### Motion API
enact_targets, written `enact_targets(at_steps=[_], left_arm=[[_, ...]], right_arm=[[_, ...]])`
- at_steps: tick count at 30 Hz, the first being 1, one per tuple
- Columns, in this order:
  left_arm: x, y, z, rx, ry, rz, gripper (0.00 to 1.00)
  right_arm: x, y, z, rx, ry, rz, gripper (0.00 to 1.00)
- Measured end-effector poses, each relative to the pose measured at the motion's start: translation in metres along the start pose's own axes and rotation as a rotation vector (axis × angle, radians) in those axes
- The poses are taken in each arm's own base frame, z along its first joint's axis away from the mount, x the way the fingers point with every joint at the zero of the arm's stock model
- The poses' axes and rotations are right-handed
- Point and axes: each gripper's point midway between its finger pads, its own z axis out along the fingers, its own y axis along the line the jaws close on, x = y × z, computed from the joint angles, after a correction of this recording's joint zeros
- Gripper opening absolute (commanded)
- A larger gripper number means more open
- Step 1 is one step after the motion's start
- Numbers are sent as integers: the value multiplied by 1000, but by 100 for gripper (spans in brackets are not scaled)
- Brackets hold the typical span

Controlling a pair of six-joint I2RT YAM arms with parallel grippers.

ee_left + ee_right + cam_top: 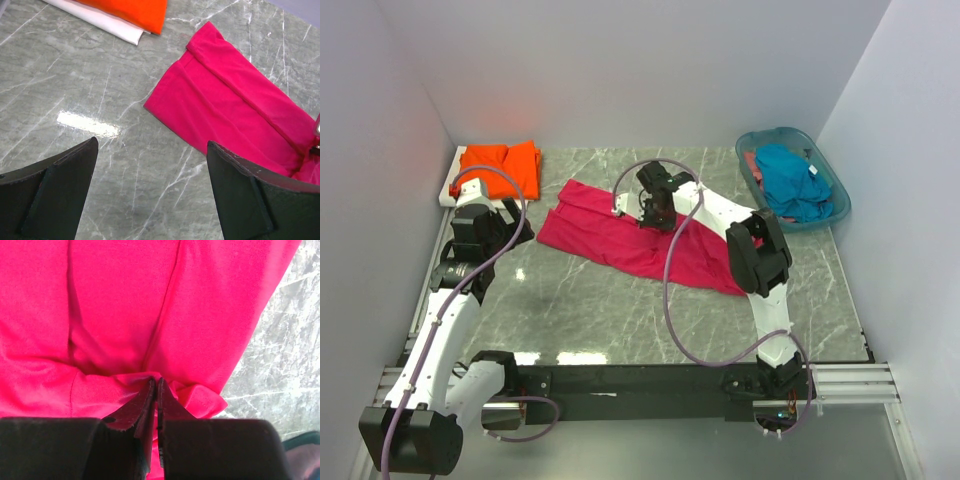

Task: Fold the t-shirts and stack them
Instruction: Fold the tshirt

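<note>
Magenta cloth is bunched right at the tips of your right hand (pixel 156 382). Its fingers are pressed together on a small ridge of the magenta-red shirt (pixel 125 305). The wrist view does not show whether one layer or two sits between them.

That is your main risk. A thin pinch could slip out once you lift or drag, while a bite through both layers would haul the whole shirt along instead of turning one edge over.

The shirt lies mid-table (pixel 580 310), slanting from upper left to lower right in the top view, and is narrowed into a long band. The arm and its cable cross the band's middle and right part, so you cannot see all of how it lies. A sideways pull may skew the band or undo its lengthwise folds.

Your left hand (pixel 152 145) hangs spread wide over bare table at the left of the top view. It holds nothing and sits just short of the shirt's left end. With nothing pressing down there, the cloth is free to slide.

Further out, the orange shirt (pixel 500 165) rests folded on a folded white cloth (pixel 453 187) in the upper-left corner. The teal-blue shirt (pixel 790 180) lies crumpled in the basket (pixel 841 205) at upper right. No neck label shows in any view.
</note>
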Motion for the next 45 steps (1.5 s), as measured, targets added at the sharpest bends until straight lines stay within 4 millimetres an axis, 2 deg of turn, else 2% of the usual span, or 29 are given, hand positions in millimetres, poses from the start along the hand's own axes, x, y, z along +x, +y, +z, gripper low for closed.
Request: enact_targets(at_steps=[3,7,13,19,24,28,31,33,38,45], left_arm=[[0,0,0,0,1,0,95],[0,0,0,0,1,0,95],[0,0,0,0,1,0,95],[0,0,0,-1,2,0,95],[0,0,0,-1,2,0,95],[1,0,0,-1,2,0,95],[1,0,1,-1,3,1,95],[1,0,1,-1,3,1,95],[1,0,1,-1,3,0,95],[1,0,1,-1,3,1,95]], right_arm=[[-2,-1,3,8,1,-1,9],[-8,-1,4,16,-8,-6,23],[-21,-12,5,85,-37,9,37],[-44,-31,0,208,-87,93,37],[-59,-33,-11,163,-176,154,37],[-40,-26,-17,80,-183,179,37],[-18,-16,-17,30,-143,179,37],[-11,-11,-16,2,-123,172,37],[-11,-9,-18,-42,-109,148,37],[-4,-2,-10,-81,-77,131,37]])
